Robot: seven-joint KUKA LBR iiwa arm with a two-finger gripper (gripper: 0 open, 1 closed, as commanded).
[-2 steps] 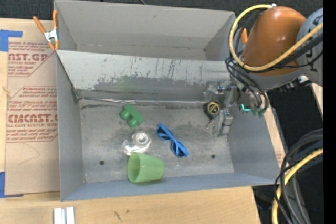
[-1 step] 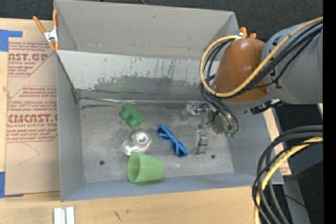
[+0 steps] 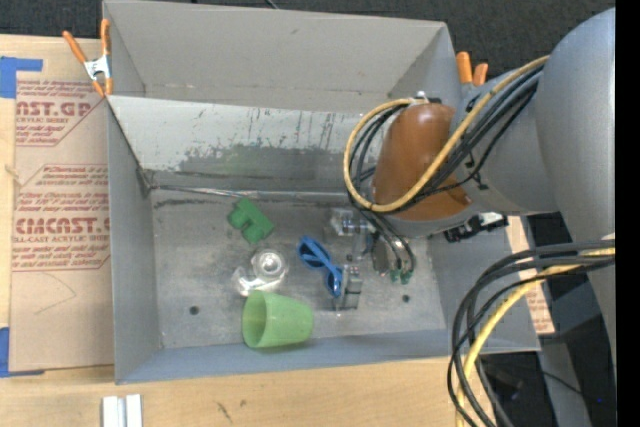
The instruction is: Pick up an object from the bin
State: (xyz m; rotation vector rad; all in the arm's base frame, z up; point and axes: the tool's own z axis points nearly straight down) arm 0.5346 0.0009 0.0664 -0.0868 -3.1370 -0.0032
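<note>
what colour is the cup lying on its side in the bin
The cup is light green, camera view.

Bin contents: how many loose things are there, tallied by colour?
Green: 2 (cup, small block)
Blue: 1 (looped piece)
Clear: 1 (small rounded piece)
Total: 4

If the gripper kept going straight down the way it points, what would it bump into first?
Probably the blue looped thing lying right by the gripper near the middle of the bin. Depth is unclear, so it may meet bare floor instead.
</note>
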